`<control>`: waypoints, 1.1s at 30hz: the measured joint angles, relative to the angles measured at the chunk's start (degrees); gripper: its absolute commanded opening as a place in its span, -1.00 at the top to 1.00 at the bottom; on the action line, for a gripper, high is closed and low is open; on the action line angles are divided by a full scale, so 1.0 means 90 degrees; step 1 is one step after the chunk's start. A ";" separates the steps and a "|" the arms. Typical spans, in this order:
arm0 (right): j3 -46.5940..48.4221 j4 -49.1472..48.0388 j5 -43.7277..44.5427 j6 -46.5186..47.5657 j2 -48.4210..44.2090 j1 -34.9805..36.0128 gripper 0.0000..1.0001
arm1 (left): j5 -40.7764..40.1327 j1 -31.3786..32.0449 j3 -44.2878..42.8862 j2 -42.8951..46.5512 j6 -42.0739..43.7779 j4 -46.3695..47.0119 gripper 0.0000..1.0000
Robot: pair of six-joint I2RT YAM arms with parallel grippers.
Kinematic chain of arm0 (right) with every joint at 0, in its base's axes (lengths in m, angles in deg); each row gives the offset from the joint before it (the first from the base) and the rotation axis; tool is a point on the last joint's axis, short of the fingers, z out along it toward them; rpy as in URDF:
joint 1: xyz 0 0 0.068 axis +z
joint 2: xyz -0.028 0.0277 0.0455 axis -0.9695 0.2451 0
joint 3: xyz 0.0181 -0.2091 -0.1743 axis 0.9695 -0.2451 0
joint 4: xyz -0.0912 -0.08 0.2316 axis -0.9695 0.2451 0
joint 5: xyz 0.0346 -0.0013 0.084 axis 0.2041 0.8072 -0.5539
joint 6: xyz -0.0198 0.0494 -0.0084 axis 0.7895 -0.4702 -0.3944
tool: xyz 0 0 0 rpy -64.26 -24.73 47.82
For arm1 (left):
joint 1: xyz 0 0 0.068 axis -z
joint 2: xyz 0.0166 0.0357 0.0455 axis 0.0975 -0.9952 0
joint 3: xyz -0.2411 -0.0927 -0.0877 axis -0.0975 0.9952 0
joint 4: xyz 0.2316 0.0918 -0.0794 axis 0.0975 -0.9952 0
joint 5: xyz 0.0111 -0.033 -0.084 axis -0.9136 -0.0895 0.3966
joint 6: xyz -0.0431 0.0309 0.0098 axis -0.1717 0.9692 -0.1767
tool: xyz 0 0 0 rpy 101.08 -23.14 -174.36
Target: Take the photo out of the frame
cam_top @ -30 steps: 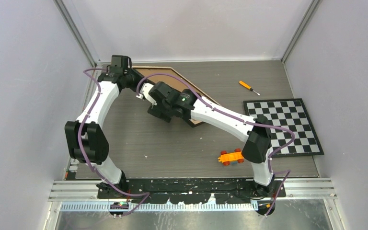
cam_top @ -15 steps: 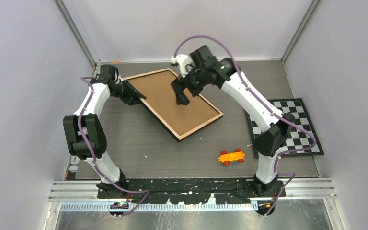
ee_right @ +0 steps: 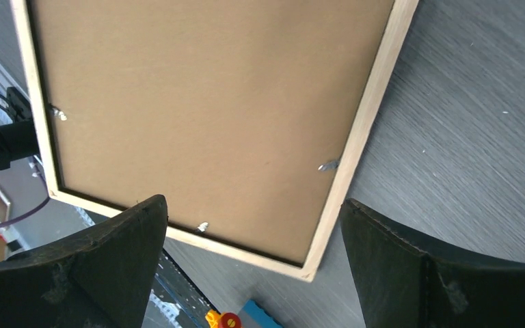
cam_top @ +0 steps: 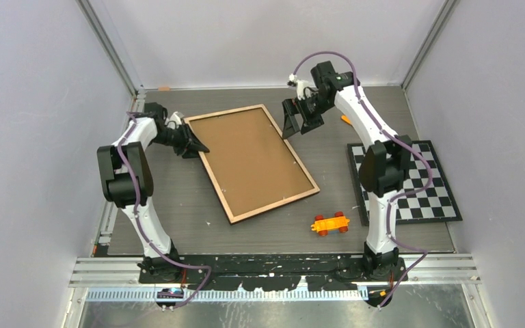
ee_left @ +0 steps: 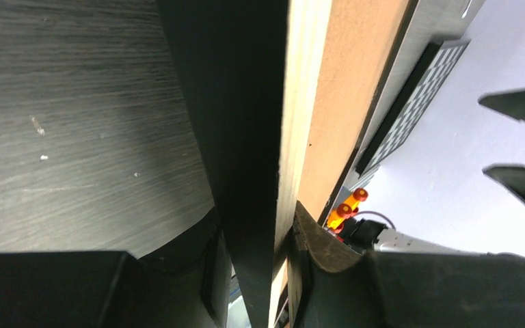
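Right gripper (cam_top: 294,126) had let go and pulled off beyond the far corner, jaws wide and empty, while left gripper (cam_top: 197,145) kept pinching the frame (cam_top: 256,160), lying back-up between both arms, photo unseen inside, not yet out.

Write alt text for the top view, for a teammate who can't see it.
The frame, brown back up, sits askew at centre; the left gripper clamps its left edge while the right gripper hangs open beside its far right edge. A checkerboard mat and orange toy car sit to the right.
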 measured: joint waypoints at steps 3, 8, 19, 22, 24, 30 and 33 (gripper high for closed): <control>0.0107 0.0053 -0.0163 0.0061 0.0544 -0.0165 -0.99 | 0.0126 0.0024 -0.0221 -0.0321 0.0418 -0.0185 0.78; 0.0146 0.0090 -0.0338 0.0087 0.1095 -0.0374 -0.99 | 0.0313 0.0129 -0.0869 -0.1049 0.0984 -0.0544 0.78; -0.0551 -0.0051 -0.0466 0.0087 0.1141 -0.0442 -0.99 | 0.0102 0.0590 -0.2429 -0.2572 0.1715 -0.1124 -0.26; -0.0872 -0.0083 -0.0461 0.0095 0.1141 -0.0464 -0.99 | -0.0007 0.0622 -0.2975 -0.2718 0.1824 -0.1443 -0.53; -0.1061 -0.0080 -0.0464 0.0112 0.1141 -0.0510 -0.99 | -0.0209 0.0629 -0.3213 -0.2720 0.1965 -0.1423 -0.75; -0.1564 -0.0080 -0.0396 0.0204 0.1129 -0.0772 -0.99 | -0.0403 0.0597 -0.3215 -0.2586 0.2030 -0.1341 -0.99; -0.1780 -0.0102 -0.0211 0.0216 0.1095 -0.0860 -0.99 | -0.0619 0.0576 -0.2599 -0.2176 0.2101 -0.1110 -0.99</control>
